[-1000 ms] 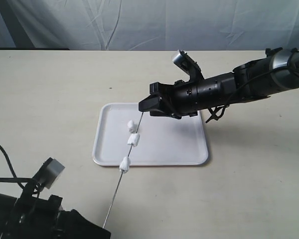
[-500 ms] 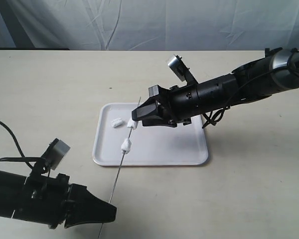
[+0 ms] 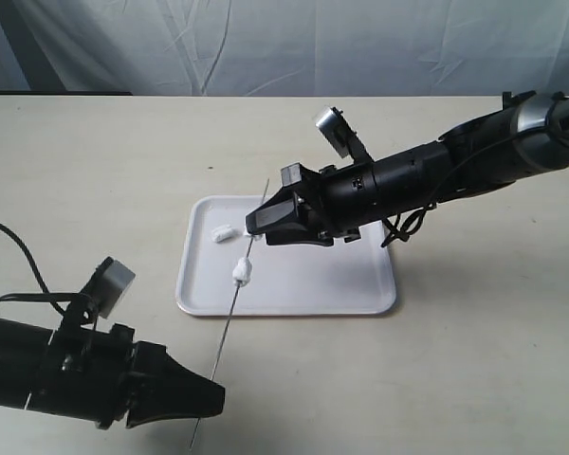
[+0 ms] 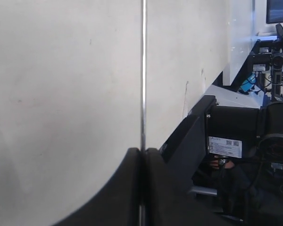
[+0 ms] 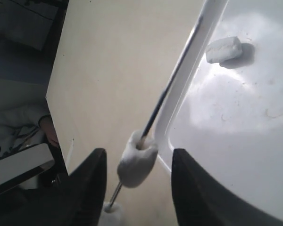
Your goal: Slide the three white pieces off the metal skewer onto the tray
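Two pieces (image 3: 241,275) are seen threaded on the skewer (image 3: 223,336). One loose piece (image 3: 224,232) lies on the tray (image 3: 341,284), near its left edge in the exterior view. The skewer is held slanted over that side of the tray. Its lower end is clamped in the tightly closed left gripper (image 3: 213,398), off the tray's near edge. The right gripper (image 3: 256,224) is parted and straddles the rod. In the right wrist view a threaded piece is seen in the gap, untouched by the fingers (image 5: 92,188), so nothing is grasped there.

The step in hand is judged to be the stripping of the next piece. It would be done best if the fingers were narrowed only until the rod is lightly hugged on the left gripper's side of the piece, so that the soft piece is pushed rather than squashed. The stroke should be kept along the rod's own line, towards its free tip. So thin a rod could be bent by a sideways pull, or dragged from the left grip, which should be kept firm. The free tip is best held above the tray, lest a piece be dropped onto the table (image 3: 455,360) beyond the rim.
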Available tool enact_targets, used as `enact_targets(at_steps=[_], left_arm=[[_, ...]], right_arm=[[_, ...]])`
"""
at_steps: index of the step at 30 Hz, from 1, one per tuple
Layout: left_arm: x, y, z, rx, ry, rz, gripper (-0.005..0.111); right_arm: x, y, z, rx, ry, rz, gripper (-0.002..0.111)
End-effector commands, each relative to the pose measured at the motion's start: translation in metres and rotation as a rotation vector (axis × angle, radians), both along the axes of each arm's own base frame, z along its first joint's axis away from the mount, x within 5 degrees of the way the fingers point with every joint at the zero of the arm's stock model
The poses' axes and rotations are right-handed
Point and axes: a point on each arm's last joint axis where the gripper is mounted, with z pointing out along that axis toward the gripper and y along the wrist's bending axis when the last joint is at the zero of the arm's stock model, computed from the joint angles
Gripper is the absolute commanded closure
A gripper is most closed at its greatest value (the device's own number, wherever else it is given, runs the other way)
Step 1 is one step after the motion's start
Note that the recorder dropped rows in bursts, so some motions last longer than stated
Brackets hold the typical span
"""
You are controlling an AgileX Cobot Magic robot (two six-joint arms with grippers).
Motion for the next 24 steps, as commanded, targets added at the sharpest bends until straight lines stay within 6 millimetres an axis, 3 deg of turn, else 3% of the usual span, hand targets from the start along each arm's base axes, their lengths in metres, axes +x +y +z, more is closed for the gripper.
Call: enact_targets(at_steps=[1, 7, 11, 15, 24], left_arm=[[0.0, -0.002, 0.004, -0.045, 0.005, -0.006, 0.107], [0.001, -0.001, 0.003, -0.031, 0.003, -0.002, 0.107], [0.001, -0.001, 0.001, -0.013, 0.001, 0.004, 0.107], [0.0, 0.0, 0.001, -0.01, 0.006, 0.004, 0.107], [-0.038, 0.011, -0.012, 0.022, 0.075, -0.03, 0.107]], right_arm=[[-0.002, 0.006, 0.0, -0.014, -0.013, 0.014, 0.067], [-0.002, 0.006, 0.0, -0.014, -0.013, 0.014, 0.068], [-0.002, 0.006, 0.0, -0.015, -0.013, 0.015, 0.084], [-0.003, 0.006, -0.001, -0.021, -0.016, 0.023, 0.085], [-0.002, 0.005, -0.001, -0.029, -0.021, 0.012, 0.085]])
